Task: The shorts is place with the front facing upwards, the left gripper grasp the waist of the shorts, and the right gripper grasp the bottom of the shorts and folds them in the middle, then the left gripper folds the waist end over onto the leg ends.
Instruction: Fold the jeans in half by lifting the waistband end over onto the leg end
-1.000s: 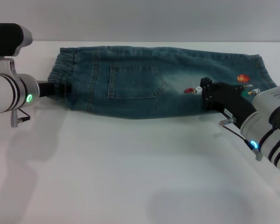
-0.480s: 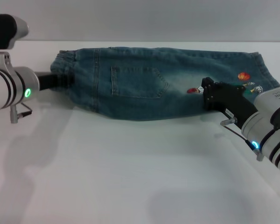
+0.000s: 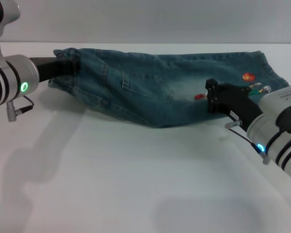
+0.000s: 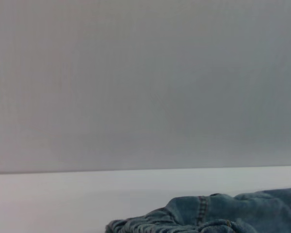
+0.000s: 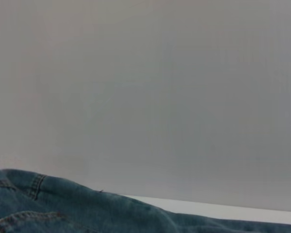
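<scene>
Left gripper (image 3: 70, 67) clenched on the shorts' (image 3: 169, 92) waist (image 3: 63, 73), lifted off the surface (image 3: 136, 184), right gripper (image 3: 211, 94) low on the leg, grip unclear

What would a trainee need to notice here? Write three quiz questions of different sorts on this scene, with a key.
1. True or false: the blue denim shorts already have the gathered elastic waist folded over onto the straight stitched leg hems.
2. Which end does the black left gripper on the green-lit arm hold? A: the waist. B: the leg hems.
3. Fill in: the black right gripper on the blue-lit arm sits near a small round ___ emblem.
Key: 1 false; 2 A; 3 orange.
</scene>
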Action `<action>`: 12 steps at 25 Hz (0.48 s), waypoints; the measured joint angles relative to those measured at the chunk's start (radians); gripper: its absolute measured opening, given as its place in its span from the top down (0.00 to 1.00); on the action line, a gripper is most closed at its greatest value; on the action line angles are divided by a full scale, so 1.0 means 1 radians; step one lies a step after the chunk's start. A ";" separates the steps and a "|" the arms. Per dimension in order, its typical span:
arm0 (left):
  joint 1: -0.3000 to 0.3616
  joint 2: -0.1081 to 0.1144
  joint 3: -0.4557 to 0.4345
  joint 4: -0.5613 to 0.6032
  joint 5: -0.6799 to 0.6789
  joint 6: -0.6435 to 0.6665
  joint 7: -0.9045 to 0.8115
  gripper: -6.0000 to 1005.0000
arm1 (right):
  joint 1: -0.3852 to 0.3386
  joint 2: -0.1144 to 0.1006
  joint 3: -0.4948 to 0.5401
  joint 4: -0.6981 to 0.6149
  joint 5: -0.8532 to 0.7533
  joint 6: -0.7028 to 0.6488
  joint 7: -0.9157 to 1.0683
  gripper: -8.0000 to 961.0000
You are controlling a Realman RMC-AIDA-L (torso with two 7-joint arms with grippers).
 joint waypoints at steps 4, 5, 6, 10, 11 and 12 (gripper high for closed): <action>0.011 0.000 0.009 -0.050 -0.003 -0.026 0.000 0.68 | 0.037 0.010 -0.004 -0.045 0.000 0.001 0.000 0.99; 0.011 0.000 0.009 -0.050 -0.003 -0.026 0.000 0.68 | 0.050 0.013 -0.006 -0.061 0.001 0.000 0.000 0.99; 0.011 0.000 0.009 -0.050 -0.003 -0.026 0.000 0.68 | 0.063 0.015 -0.006 -0.072 0.002 0.000 0.000 0.99; 0.027 0.000 0.011 -0.121 -0.006 -0.054 0.000 0.74 | 0.102 0.018 -0.009 -0.098 0.006 0.003 0.000 0.99; 0.027 0.000 0.011 -0.121 -0.006 -0.054 0.000 0.74 | 0.106 0.018 -0.009 -0.099 0.006 0.004 0.000 0.99; 0.033 0.000 0.011 -0.139 -0.011 -0.058 0.000 0.75 | 0.110 0.018 -0.010 -0.099 0.006 0.005 0.002 0.99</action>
